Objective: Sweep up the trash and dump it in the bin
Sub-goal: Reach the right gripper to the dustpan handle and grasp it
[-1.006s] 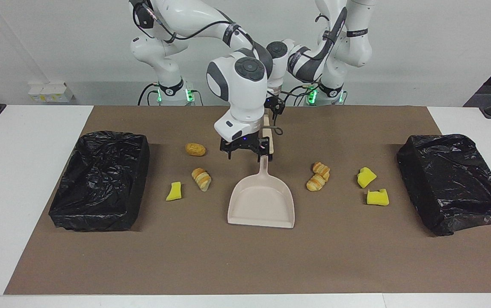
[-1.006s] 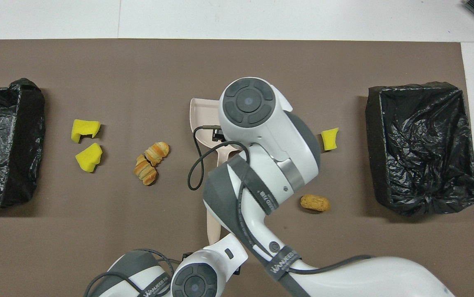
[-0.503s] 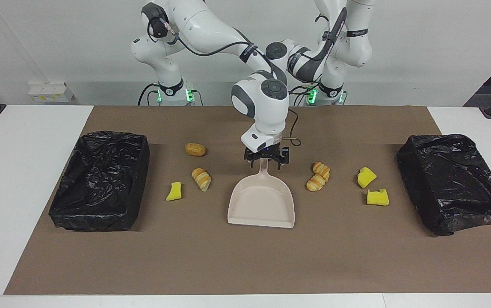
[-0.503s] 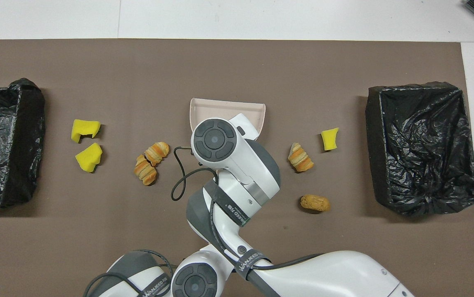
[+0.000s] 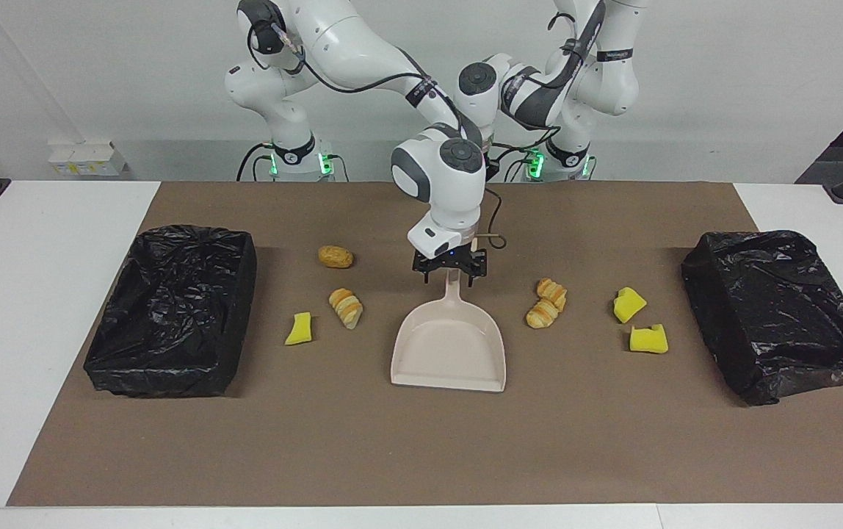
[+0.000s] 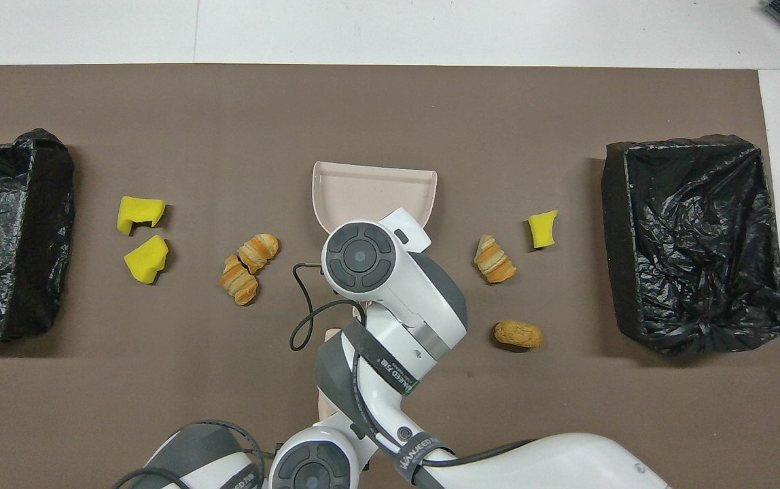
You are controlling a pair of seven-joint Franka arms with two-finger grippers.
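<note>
White counter (image 5: 25,330) under a brown mat (image 5: 421,455) carries everything, with a black-lined bin at the right arm's end (image 5: 172,308) and another at the left arm's end (image 5: 781,312). Midway between them lies a pale dustpan (image 5: 448,345), flat on the mat, its handle pointing toward the robots and its open mouth away from them. The right arm reaches to the middle of the mat, and the right tool (image 5: 449,273) is low over the top of that handle, released, a finger on either side of it and not clamped. The trash lies on the mat in two groups, each well apart from that tool and clear of the dustpan. Toward the right arm's end are a nugget (image 5: 335,256), a bread piece (image 5: 346,307) and, just beside it, a yellow sponge chunk (image 5: 299,328). Toward the left arm's end are two bread pieces touching each other (image 5: 546,303), then two sponge chunks (image 5: 628,304) (image 5: 648,339) closer to that bin. The left tool is partly hidden by the right arm's wrist; it is holding a hand brush by its pale handle.
</note>
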